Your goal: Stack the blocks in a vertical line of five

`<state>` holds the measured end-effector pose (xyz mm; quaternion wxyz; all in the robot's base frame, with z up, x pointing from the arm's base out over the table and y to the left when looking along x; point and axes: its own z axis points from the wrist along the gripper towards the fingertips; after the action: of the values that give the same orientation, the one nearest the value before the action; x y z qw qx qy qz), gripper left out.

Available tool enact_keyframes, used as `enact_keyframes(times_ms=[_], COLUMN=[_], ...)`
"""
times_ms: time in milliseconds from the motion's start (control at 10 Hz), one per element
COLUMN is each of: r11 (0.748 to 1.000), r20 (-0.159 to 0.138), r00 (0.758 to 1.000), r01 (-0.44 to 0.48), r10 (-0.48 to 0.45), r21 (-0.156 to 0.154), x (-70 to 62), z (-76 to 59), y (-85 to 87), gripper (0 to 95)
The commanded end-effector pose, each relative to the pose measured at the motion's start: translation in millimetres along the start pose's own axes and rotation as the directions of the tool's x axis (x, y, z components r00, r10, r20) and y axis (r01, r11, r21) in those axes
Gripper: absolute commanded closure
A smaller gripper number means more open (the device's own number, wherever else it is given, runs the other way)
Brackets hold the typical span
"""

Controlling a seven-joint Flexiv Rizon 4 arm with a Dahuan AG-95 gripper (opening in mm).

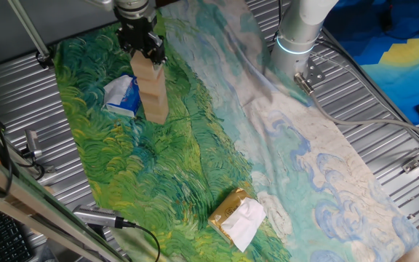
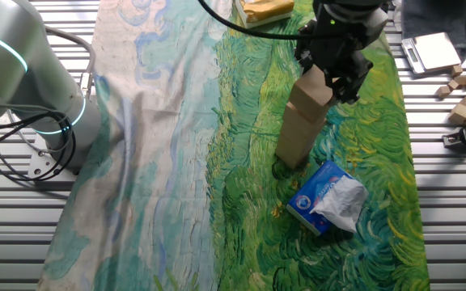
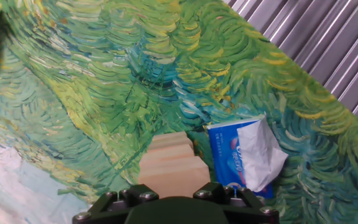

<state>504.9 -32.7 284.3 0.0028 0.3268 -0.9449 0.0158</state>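
A tower of several tan wooden blocks point(image 1: 153, 94) stands on the green part of the painted cloth. It also shows in the other fixed view as the tower point(image 2: 302, 125). My gripper point(image 1: 144, 54) sits over the tower's top, its black fingers point(image 2: 348, 81) down both sides of the top block point(image 2: 314, 89). In the hand view the top block point(image 3: 174, 174) fills the space between the two fingers, and the lower blocks step out behind it. The jaws look shut on this block.
A blue-and-white soft packet point(image 1: 122, 96) lies right beside the tower's foot, seen also as the packet point(image 3: 244, 155). A yellow-gold packet with white tissue point(image 1: 237, 217) lies near the cloth's front. Loose wooden pieces point(image 2: 462, 97) sit on the metal table off the cloth. The arm's base point(image 1: 297, 36) stands at the back.
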Motion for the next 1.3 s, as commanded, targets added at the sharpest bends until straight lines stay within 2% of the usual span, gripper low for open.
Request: enact_keyframes(times_ms=[100, 300, 600, 1300], r11=[1.0, 1.0, 0.997, 0.995], r20=[0.001, 0.005, 0.002, 0.015], r00=[1.0, 1.0, 0.997, 0.995], r01=[-0.001, 0.013, 0.082, 0.101], r10=[0.001, -0.013, -0.082, -0.102], r21=[0.002, 0.009, 0.014, 0.024], x=[-0.4, -2.3, -6.3, -0.8], z=[0.7, 2.2, 4.2, 7.5], y=[1.1, 2.0, 3.6, 6.0], gripper=[95.0, 95.0, 95.0, 95.0])
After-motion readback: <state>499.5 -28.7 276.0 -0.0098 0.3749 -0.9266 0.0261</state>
